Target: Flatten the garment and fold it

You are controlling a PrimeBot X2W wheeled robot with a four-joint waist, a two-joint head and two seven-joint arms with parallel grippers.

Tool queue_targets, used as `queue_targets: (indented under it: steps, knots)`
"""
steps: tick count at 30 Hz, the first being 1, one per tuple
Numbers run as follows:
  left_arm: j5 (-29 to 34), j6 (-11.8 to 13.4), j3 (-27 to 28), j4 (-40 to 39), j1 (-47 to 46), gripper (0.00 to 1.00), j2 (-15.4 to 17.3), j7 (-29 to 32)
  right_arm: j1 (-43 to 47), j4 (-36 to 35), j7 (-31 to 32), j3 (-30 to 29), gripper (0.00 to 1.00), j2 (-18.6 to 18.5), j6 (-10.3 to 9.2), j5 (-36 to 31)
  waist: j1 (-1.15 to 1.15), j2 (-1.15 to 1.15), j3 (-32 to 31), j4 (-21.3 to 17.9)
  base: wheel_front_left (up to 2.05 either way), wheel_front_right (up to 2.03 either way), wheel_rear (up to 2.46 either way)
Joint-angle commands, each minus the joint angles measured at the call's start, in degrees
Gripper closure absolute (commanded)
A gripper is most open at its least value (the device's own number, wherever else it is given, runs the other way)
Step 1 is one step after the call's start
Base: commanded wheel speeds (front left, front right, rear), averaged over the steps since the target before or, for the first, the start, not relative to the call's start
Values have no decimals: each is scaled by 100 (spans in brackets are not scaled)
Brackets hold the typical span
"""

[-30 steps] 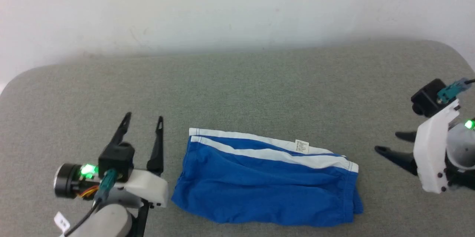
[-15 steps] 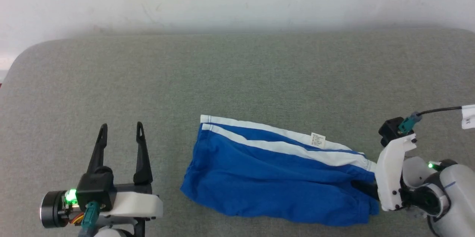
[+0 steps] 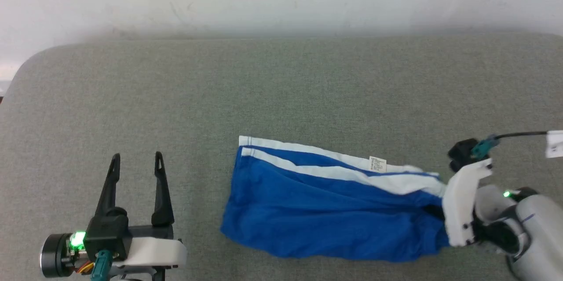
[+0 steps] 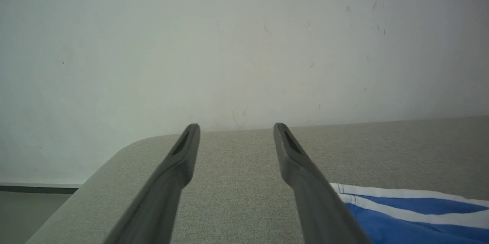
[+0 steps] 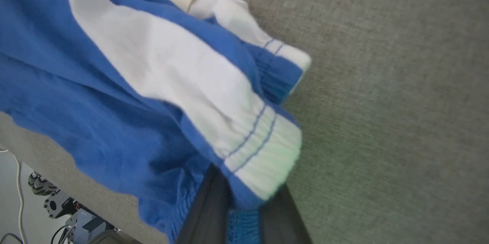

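Right gripper (image 5: 244,213) seemingly pinches the elastic edge of the blue garment (image 3: 325,210) — thin fabric could slip free if tugged; left gripper (image 3: 137,158) hovers nearby, fingers spread.

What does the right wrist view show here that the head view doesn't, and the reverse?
Right wrist view: the elastic waistband bunched up and pinched in the right end effector. Head view: the left end effector open, apart from the garment, which lies on the grey surface, its right end partly hidden by the right end effector. Both: the garment's white stripe and tag.
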Motion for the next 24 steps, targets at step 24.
queue_targets:
  steps: [24]
  knots:
    - [559,-644,336,249,159,0,-427,-27,-131,-2117,873,-109,100,-1676,-12,1110,0,0,-243,-130,0,0,0]
